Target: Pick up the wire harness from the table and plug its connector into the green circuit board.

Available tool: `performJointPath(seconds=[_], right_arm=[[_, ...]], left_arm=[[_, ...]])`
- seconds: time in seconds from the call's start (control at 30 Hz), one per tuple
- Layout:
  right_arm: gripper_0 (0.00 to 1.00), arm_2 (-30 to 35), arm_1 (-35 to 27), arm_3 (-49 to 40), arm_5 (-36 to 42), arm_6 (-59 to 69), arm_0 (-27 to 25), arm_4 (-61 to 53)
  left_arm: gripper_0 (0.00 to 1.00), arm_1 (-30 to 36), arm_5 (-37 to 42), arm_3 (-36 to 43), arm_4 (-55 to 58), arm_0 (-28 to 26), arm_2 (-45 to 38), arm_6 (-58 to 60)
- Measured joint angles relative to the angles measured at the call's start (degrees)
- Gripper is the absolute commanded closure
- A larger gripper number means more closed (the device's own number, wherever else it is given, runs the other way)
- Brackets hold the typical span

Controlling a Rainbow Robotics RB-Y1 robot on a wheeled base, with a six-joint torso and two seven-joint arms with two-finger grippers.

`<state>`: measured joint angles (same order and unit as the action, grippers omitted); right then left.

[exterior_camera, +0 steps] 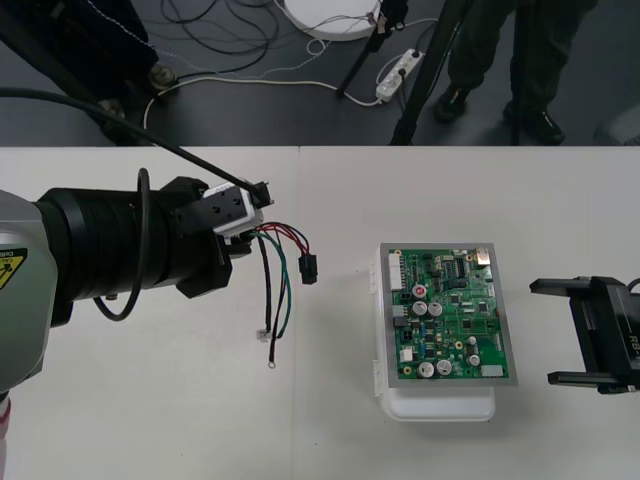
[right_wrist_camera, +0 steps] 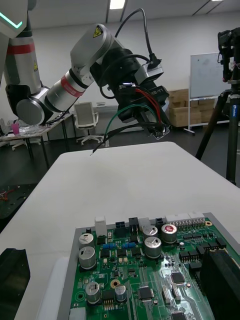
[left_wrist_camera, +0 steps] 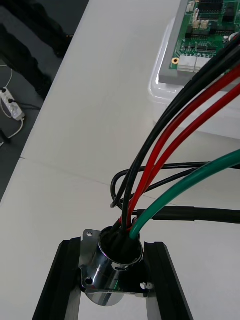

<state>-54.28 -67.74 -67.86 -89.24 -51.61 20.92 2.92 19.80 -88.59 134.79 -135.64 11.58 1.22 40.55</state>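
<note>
Pickup done: left end effector (exterior_camera: 243, 222) clenched on socket (left_wrist_camera: 107, 280) of harness (exterior_camera: 283, 300), lifted above bench (exterior_camera: 150, 400); black plug (exterior_camera: 308, 267) dangling left of green board (exterior_camera: 450, 310), not inserted. Right end effector (exterior_camera: 552, 332) released, parked beside board. Remaining: align, insert

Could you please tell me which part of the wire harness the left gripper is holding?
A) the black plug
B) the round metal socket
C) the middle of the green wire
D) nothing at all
B: the left gripper is shut on the flanged metal socket, while the black plug hangs clear of the circuit board.
</note>
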Motion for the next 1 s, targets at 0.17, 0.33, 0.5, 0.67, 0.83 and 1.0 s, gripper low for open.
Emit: performJointPath(seconds=[0.17, 0.33, 0.5, 0.67, 0.83, 1.0], right_arm=[[0.00, 0.6, 0.0, -0.5, 0.0, 0.0, 0.0, -0.2], [0.00, 1.3, -0.1, -0.6, 0.0, 0.0, 0.0, -1.0], [0.00, 1.3, -0.7, -2.0, 0.0, 3.8, -0.2, -2.9], [0.00, 1.3, -2.1, -6.0, 0.0, 10.6, -1.1, -4.9], [0.00, 1.3, -3.0, -8.8, 1.3, 10.6, -1.8, -6.7], [0.00, 1.4, -3.4, -12.9, 5.9, 10.6, -2.2, -8.5]], left_arm=[[1.00, -1.7, 0.0, 0.0, -4.2, 0.0, 0.8, 0.0], [1.00, -2.5, 0.0, 0.0, -8.7, 0.2, 3.3, 0.1], [1.00, -3.3, 0.0, 0.0, -12.4, 0.4, 5.6, 1.2], [1.00, -4.9, 0.0, 0.0, -14.2, 0.9, 6.4, 4.0], [1.00, -5.9, 0.0, 0.0, -15.3, 1.2, 7.5, 11.4], [1.00, -6.0, 0.0, 0.0, -16.6, 1.5, 9.3, 21.9]])
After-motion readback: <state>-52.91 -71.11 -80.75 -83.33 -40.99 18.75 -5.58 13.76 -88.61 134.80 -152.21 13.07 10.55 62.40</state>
